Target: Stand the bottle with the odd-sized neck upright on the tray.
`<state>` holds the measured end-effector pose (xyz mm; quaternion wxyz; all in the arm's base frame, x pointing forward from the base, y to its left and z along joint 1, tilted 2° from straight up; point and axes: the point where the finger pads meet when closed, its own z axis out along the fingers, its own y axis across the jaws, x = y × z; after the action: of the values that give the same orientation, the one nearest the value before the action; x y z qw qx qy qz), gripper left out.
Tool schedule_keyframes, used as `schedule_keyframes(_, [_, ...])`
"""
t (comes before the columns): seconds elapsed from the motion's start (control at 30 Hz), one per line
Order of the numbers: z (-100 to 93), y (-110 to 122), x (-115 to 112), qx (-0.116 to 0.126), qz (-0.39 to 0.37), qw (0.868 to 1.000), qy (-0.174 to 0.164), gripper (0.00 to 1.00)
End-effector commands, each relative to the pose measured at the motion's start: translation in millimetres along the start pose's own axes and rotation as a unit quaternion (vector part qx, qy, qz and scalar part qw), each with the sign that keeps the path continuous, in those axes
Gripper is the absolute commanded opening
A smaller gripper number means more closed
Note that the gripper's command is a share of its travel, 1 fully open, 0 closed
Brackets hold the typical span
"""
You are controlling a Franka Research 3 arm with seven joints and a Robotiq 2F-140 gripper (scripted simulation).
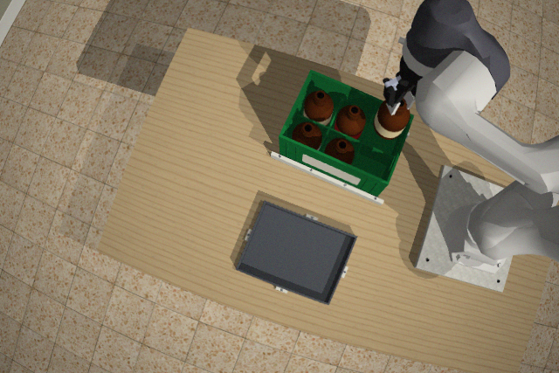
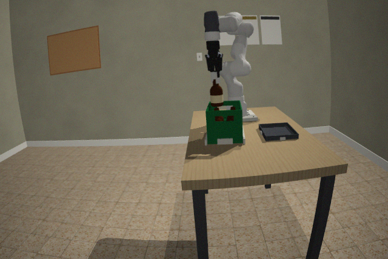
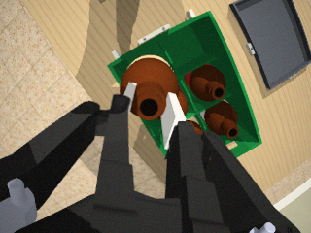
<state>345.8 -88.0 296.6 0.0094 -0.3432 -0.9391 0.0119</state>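
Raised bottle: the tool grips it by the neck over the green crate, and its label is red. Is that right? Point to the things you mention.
Not quite: the label point(image 1: 389, 129) point(image 2: 216, 98) is cream, not red, as the exterior view shows. The tool point(image 1: 401, 106) point(image 2: 215, 79) point(image 3: 149, 100) does grip the raised bottle point(image 1: 392, 117) point(image 2: 216, 90) point(image 3: 150, 78) by the neck over the green crate point(image 1: 377, 186) point(image 2: 224, 130) point(image 3: 238, 78).
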Motion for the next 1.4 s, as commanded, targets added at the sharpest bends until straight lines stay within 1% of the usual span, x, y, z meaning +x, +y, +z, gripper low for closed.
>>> schedule_keyframes(0.0, [-6.4,-2.2,0.0,0.001,-0.001,1.000,-0.001,0.10])
schedule_keyframes(0.5, [-13.7,-2.3,0.1,0.001,-0.001,1.000,-0.001,0.10])
schedule_keyframes(1.37, [-14.2,-2.3,0.1,0.001,-0.001,1.000,-0.001,0.10])
